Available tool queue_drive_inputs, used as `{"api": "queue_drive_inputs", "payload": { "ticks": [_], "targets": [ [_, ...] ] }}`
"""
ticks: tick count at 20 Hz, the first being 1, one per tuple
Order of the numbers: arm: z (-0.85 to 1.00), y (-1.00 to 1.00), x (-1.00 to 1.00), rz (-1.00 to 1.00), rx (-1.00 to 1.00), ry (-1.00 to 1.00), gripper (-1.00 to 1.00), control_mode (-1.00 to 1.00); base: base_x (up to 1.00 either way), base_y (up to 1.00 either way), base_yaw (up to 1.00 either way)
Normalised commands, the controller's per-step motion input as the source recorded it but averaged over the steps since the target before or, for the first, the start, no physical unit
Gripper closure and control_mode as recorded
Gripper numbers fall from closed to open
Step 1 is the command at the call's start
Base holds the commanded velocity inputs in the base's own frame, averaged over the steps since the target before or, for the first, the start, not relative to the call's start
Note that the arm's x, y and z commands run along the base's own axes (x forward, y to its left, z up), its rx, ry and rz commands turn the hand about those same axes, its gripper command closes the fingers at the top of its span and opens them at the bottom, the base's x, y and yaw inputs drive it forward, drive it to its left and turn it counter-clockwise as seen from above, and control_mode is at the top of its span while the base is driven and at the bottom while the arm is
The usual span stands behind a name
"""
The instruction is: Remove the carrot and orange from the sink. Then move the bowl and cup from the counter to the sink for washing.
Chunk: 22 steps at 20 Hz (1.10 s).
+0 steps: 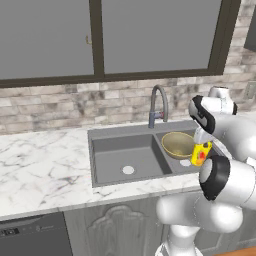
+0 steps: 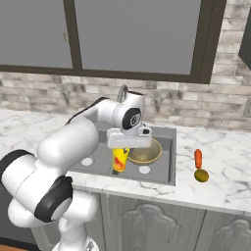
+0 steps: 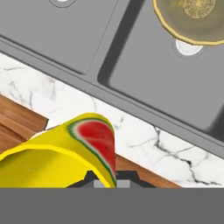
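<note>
The gripper (image 2: pixel 121 153) hangs over the counter strip in front of the sink (image 2: pixel 169 169), just outside its front rim, with its jaws drawn tight on the yellow cup (image 2: pixel 119 160), which hangs below the hand with its red-orange mark facing outward. From the left base view the same cup (image 1: pixel 201 153) shows as a small yellow shape with a red patch beside the arm's dark elbow joint, held clear above the counter and close to the front edge of the sink (image 1: pixel 100 160). The hand view looks down past the cup (image 3: pixel 65 153), whose mark reads there as a red, green-edged slice on the yellow wall; beneath it run the marble counter (image 3: pixel 144 140) at the front lip and the divider between the two basins. The bowl (image 2: pixel 145 151) already rests in the right basin, tan-gold inside with a paler rim, just beside the cup and partly over the round pale drain; it appears in the left base view (image 1: pixel 178 144) near the base of the arched grey faucet (image 1: pixel 158 102), and at the top edge of the hand view (image 3: pixel 192 19). The carrot (image 2: pixel 198 157) lies on the white marble counter (image 2: pixel 220 171) right of the sink, and the dull olive orange (image 2: pixel 201 175) sits just in front of it, close but seemingly apart. The left basin holds nothing but its drain.
</note>
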Motion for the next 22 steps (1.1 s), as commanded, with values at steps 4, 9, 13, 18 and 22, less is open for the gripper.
{"api": "queue_drive_inputs", "payload": {
  "ticks": [4,9,13,18,22],
  "targets": [
    [-0.01,-0.4,0.06,0.11,0.06,-0.02,1.0,-1.0,0.0,0.0,0.0],
    [-0.02,-0.32,0.13,0.1,0.04,-0.05,1.0,-1.0,0.0,0.0,0.0],
    [-0.03,-0.24,0.18,0.06,0.02,-0.07,1.0,-1.0,0.0,0.0,0.0],
    [-0.06,-0.19,0.2,0.02,0.03,-0.08,1.0,-1.0,0.0,0.0,0.0],
    [-0.09,-0.17,0.19,0.02,0.01,-0.07,1.0,-1.0,0.0,0.0,0.0]
  ]
}}
